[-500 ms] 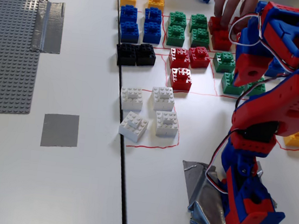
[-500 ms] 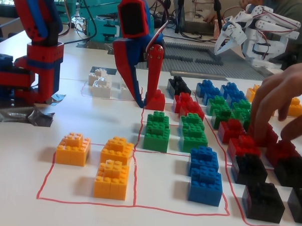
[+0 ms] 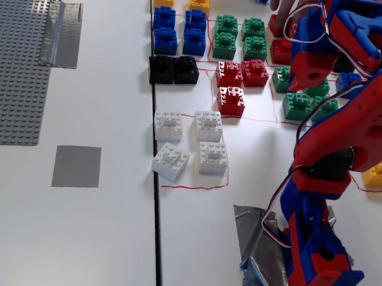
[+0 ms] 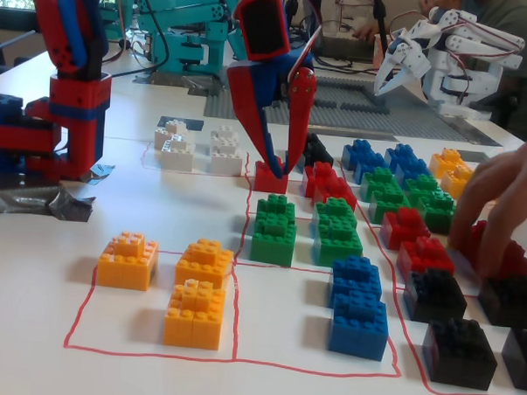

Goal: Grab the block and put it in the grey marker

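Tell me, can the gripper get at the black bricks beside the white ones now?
Probably yes. The gripper hangs closed above the green bricks, close to the black bricks. Nothing covers them, and the person's hand is well away.

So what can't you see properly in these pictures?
- Gripper tips: hidden under the arm in the fixed view from above.
- Gap above the green bricks: in the low fixed view, can't tell how big it is.
- Black bricks: low fixed view, partly behind a finger.
- Hand: cut off by the right edge.
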You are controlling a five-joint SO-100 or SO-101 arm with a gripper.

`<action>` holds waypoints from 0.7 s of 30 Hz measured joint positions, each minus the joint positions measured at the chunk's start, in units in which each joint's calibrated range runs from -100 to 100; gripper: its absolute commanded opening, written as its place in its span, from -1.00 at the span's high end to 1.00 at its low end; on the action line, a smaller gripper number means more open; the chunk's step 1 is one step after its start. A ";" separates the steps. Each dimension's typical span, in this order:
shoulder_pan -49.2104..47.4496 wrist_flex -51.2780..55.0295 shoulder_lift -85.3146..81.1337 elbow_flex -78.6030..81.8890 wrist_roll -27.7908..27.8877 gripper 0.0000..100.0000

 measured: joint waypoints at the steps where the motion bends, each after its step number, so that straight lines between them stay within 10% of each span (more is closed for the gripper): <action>1: 0.00 0.00 0.00 0.00 -0.29 1.00; 21: -6.88 10.52 1.08 -10.54 -2.64 1.00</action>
